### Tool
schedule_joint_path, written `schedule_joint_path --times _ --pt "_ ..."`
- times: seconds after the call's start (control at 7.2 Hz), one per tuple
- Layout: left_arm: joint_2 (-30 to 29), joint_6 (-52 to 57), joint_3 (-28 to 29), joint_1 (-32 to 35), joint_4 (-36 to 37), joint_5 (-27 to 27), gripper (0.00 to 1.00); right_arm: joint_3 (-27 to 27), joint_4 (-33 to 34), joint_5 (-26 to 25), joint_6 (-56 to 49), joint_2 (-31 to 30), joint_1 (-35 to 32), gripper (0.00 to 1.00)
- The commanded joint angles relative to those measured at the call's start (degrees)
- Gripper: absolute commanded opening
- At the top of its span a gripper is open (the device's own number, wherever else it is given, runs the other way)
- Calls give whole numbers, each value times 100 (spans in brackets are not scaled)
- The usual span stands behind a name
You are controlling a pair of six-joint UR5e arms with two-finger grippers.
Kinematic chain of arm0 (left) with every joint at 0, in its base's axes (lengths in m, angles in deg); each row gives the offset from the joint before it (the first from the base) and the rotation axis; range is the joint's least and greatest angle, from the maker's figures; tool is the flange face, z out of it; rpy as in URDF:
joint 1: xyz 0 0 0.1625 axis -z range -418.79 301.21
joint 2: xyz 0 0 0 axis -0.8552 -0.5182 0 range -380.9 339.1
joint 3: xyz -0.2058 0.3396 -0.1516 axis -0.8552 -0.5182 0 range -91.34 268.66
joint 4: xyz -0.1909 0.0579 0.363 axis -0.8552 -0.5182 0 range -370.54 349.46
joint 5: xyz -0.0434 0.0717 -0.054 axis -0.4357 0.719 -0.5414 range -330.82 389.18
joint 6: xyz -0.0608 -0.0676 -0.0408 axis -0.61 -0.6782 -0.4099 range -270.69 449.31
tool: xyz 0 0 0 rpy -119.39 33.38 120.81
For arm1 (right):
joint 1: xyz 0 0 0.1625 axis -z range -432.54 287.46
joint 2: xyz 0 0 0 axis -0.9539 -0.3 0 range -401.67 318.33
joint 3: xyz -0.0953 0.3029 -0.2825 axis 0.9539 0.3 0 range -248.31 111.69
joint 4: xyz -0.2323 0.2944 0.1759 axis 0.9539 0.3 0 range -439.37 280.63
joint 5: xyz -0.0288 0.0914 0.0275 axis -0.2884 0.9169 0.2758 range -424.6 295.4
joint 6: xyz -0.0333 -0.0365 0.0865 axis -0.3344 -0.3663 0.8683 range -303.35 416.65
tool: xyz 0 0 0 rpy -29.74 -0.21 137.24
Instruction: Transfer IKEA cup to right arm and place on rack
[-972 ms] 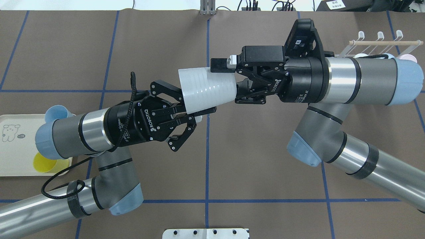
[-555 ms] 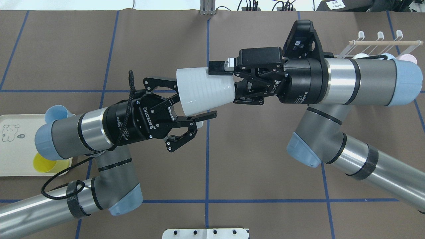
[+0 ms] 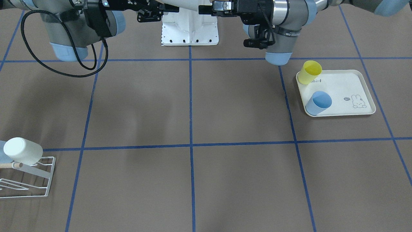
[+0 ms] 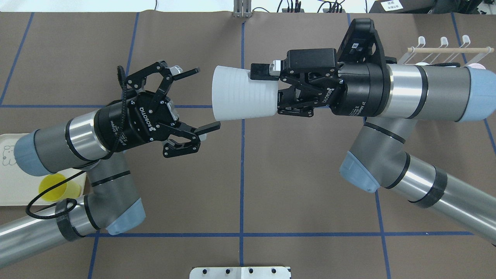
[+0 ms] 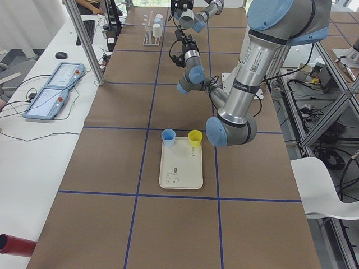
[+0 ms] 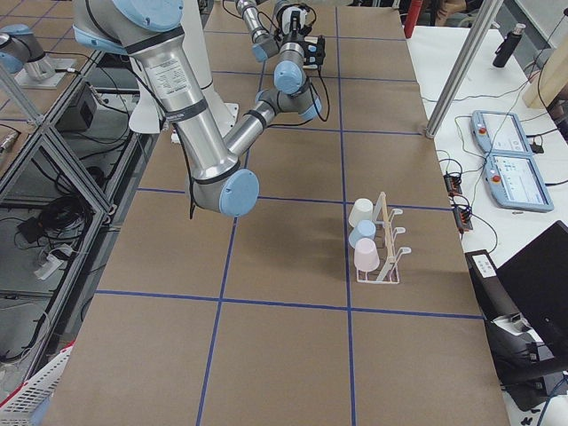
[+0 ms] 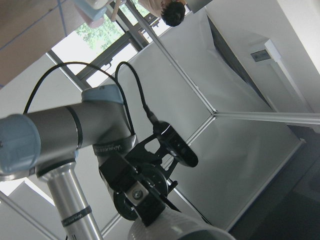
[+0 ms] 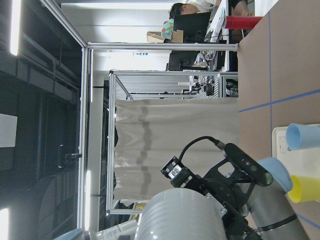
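The right gripper (image 4: 268, 93) is clamped on the closed bottom end of the white cup (image 4: 242, 93), with one finger (image 4: 260, 73) laid along the cup's upper side in the overhead view. The cup lies on its side in the air. Its mouth points away from that gripper and toward the left gripper (image 4: 204, 98). That one is spread wide with nothing in it, sitting just off the cup's rim. Its lower fingertip (image 4: 209, 127) is really close to the rim's lower edge. It looks like there's a gap, but from overhead I honestly can't tell for sure. On the right wrist cam the ribbed cup wall fills the bottom of the frame, with the left gripper facing it.

Going outward, the right arm (image 4: 426, 91) runs off toward the right side of the table (image 4: 306, 186), and the left arm (image 4: 54, 141) comes in from the left. The cup hangs roughly above the middle blue tape line, up off the brown paper.

The rack (image 6: 384, 253) is at the table's far right corner, well apart from the held cup and partly behind the right arm's wrist in the overhead. Its wooden dowel (image 4: 445, 50) runs along the top. It's carrying three cups (image 6: 361, 232) in a row: white, blue, pinkish.

Over on the robot's left side there's the cream tray (image 3: 341, 93), with a yellow cup (image 3: 310, 71) and a blue cup (image 3: 318, 102) standing on it near one edge.
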Motion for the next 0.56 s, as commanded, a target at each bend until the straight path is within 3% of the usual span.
schedule_joint_path --times 0.0,0.28,0.42 --pt "500 1199 63 283 58 0 100 58 461 -324 -1287 -847 -316 21" --pt "536 1317 177 1238 923 -488 100 50 1653 -211 -2539 -1370 -1158 21" --pt "528 1805 134 1574 1433 -988 100 24 2643 155 -2979 -1336 -1728 17"
